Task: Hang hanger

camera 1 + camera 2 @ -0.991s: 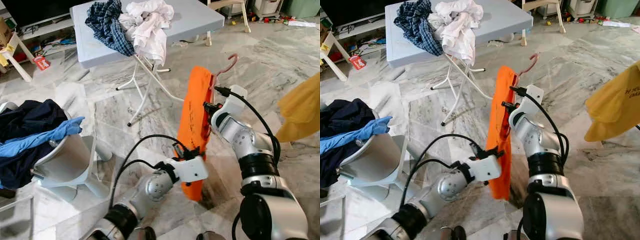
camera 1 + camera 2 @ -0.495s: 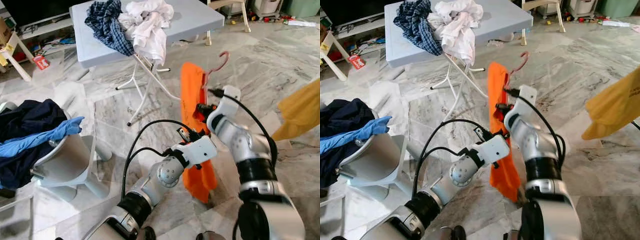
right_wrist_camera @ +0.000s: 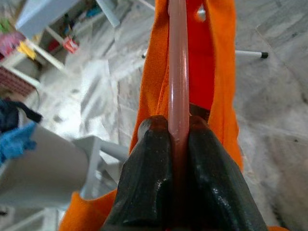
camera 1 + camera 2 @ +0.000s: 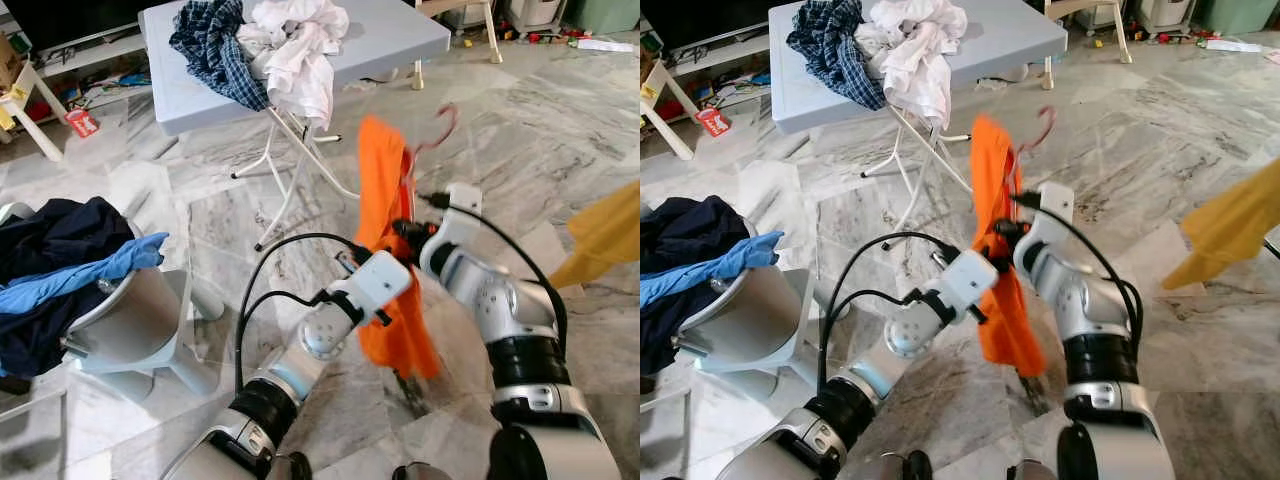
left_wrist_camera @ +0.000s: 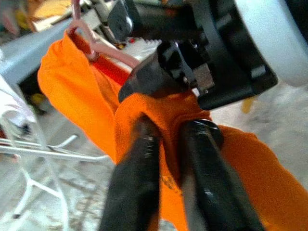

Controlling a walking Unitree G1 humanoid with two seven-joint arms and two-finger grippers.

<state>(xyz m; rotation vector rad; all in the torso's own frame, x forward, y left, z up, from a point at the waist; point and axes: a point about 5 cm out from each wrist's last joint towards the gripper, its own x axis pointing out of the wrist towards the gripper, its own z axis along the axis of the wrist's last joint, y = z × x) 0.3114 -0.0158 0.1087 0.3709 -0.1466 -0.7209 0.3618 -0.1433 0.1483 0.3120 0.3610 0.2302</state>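
An orange garment point(image 4: 385, 250) hangs on a pink hanger point(image 4: 432, 135), held up in mid-air over the marble floor. My right gripper point(image 3: 177, 144) is shut on the hanger's pink bar point(image 3: 177, 72), with the orange cloth on both sides of it. My left gripper point(image 5: 166, 159) is shut on a fold of the orange garment point(image 5: 86, 106), right beside the right gripper's black fingers point(image 5: 159, 72). Seen from the head, the left wrist point(image 4: 380, 282) sits in front of the cloth's middle, and the hanger's hook points up and to the right.
A grey folding table point(image 4: 390, 35) with a plaid shirt point(image 4: 215, 50) and white clothes point(image 4: 300, 45) stands behind. A laundry basket point(image 4: 130, 320) with blue and dark clothes is at the left. A yellow garment point(image 4: 605, 235) hangs at the right edge.
The orange garment and hanger have moved slightly left. The left gripper has risen from the garment's lower part to its middle. The cloth's bottom swings right.
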